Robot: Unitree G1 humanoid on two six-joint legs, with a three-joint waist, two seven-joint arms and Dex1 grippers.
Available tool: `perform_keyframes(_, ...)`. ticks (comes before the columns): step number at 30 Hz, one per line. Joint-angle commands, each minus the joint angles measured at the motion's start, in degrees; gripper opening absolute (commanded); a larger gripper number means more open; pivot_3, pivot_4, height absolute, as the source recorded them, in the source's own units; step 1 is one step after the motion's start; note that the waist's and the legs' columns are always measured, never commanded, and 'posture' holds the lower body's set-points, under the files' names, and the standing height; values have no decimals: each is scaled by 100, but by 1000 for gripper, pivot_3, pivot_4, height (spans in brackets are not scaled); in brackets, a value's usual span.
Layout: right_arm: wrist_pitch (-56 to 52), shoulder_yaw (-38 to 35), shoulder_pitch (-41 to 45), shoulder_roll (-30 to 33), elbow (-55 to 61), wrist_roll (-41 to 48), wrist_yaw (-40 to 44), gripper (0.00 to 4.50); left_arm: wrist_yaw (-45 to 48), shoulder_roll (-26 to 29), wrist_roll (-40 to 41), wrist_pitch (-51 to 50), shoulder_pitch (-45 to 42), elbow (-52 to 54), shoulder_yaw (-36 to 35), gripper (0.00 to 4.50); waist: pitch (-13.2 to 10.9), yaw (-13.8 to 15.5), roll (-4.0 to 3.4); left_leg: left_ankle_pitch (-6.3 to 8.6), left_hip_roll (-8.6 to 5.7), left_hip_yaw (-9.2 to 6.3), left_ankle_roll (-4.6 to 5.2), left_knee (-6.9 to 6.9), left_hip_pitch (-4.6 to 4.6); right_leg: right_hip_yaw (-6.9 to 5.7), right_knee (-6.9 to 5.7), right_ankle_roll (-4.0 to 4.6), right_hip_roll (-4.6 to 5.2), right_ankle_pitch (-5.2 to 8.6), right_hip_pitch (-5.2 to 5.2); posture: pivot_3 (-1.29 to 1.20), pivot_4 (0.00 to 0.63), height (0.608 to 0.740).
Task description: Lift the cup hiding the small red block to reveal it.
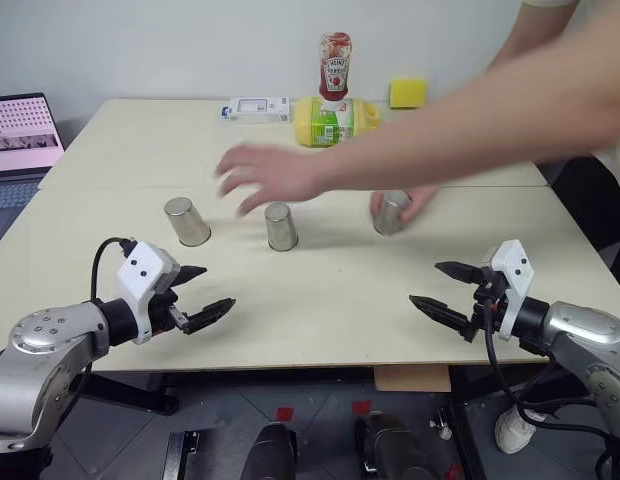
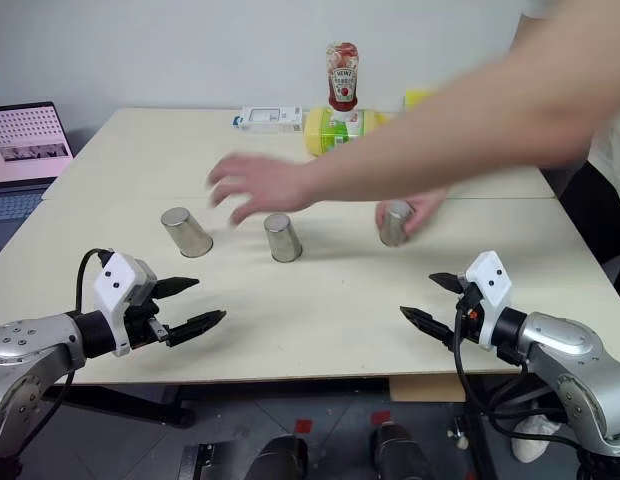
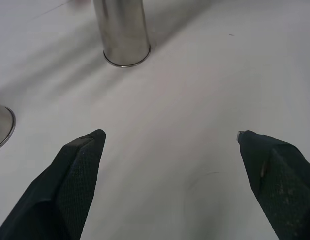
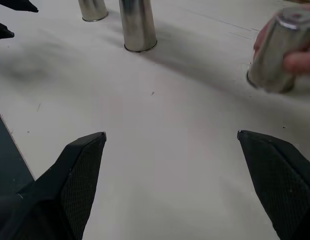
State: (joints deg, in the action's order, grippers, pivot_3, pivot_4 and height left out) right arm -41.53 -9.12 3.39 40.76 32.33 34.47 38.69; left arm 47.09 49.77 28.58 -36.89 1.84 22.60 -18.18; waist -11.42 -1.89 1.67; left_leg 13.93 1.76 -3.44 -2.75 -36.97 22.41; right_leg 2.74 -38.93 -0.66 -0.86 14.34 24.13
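Observation:
Three alike steel cups stand upside down in a row on the table: a left cup point(image 1: 187, 221), a middle cup point(image 1: 281, 227) and a right cup point(image 1: 389, 212). A person's hand point(image 1: 422, 198) holds the right one, tilted, and the other hand point(image 1: 265, 178) hovers over the middle one. The small red block is hidden. My left gripper point(image 1: 198, 293) is open near the front left edge, short of the left cup. Open too, my right gripper point(image 1: 445, 289) hangs at the front right, short of the right cup, nothing between its fingers.
At the table's far side stand a ketchup bottle point(image 1: 335, 67), a lying yellow-green bottle point(image 1: 332, 121), a white box point(image 1: 258, 109) and a yellow sponge point(image 1: 408, 92). A laptop point(image 1: 22, 135) sits off the left edge. The person's arms point(image 1: 470, 120) reach in from the right.

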Motion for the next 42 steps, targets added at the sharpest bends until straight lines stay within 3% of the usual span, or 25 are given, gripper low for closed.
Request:
perform_keyframes(1,136,-30,32,10,113,-24,0,4465,48,82,-7,105,-22,84,-127,4500,0,0,0,0,0,0,0,0,0,0,0,0,0,0,0,0,150,740)
perform_keyframes(14,36,49,221,-18,159,89,-48,4465,-29,12,31,62,-52,104,-123,4500,0,1,0,0,0,0,0,0,0,0,0,0,0,0,0,0,150,740)
perform_keyframes(21,-312,240,639,-170,479,505,-115,4465,-350,-119,-60,-82,-549,-248,46,4500,0,1,0,0,0,-3,0,-1,0,-3,-2,-2,-1,-1,-1,0,150,740)
perform_keyframes(28,-805,491,1209,-293,695,929,-339,4465,-728,-316,-358,-140,-1441,-894,527,4500,1,2,3,0,-1,-5,0,-2,7,-6,0,-27,-1,-16,2,0,150,740)
perform_keyframes(42,-963,842,1592,-148,676,817,-334,4465,-1201,-1363,-1398,576,-3439,-3088,1659,4500,3,11,6,0,-6,-15,0,-3,19,-11,3,-31,0,-18,3,0,150,740)
